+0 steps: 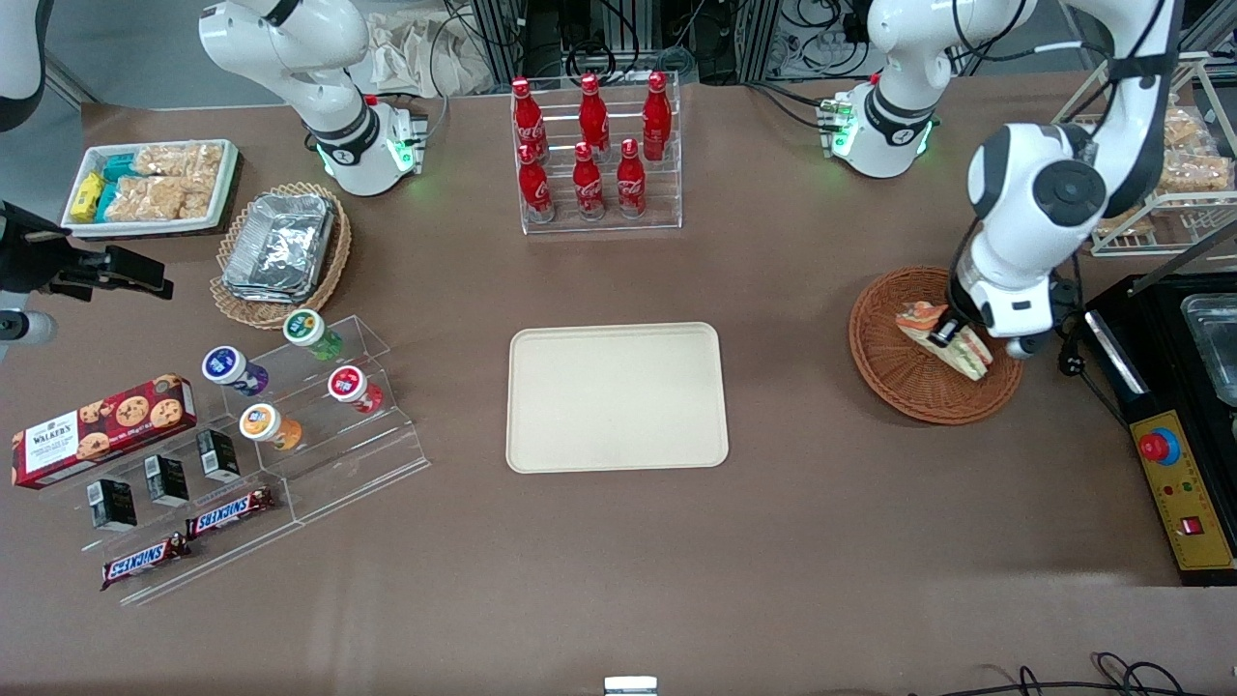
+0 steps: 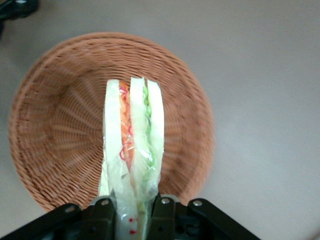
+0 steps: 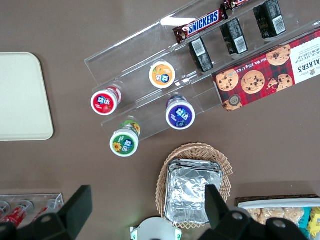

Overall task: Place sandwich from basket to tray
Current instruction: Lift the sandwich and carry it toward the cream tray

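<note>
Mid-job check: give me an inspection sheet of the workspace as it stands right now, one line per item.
Surface: brown table.
Job's things: triangular pale-bread sandwich with green, orange and red filling, gripped, above the round reddish-brown wicker basket; flat beige rectangular tray holds nothing.
Clutter: rack of red cola bottles; foil containers in a tan scalloped basket; white tray of snack packets; acrylic steps with four cups; red cookie box; two Snickers bars, all toward the parked arm's end.
Grippers: left gripper over the basket, shut on the sandwich.
Cables: black leads beside the basket.
Surroundings: black control box with red stop button; wire rack.
</note>
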`<action>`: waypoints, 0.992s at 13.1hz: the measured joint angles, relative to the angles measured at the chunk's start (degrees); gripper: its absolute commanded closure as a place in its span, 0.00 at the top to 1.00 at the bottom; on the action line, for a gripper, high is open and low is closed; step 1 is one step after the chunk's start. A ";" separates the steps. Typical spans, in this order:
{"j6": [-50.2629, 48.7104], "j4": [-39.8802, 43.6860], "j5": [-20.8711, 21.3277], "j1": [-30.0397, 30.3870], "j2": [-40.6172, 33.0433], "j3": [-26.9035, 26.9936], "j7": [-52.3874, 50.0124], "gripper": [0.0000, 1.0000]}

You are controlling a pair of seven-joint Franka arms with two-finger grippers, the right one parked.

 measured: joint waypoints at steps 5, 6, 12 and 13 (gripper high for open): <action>-3.22 11.47 -1.66 -12.46 1.78 -0.51 2.08 0.00; -5.24 15.68 -1.67 -14.50 3.84 -0.53 3.19 0.00; -0.08 27.14 3.39 -25.60 19.28 -0.57 11.10 0.00; 1.93 27.23 5.30 -27.08 21.31 -0.56 11.65 0.00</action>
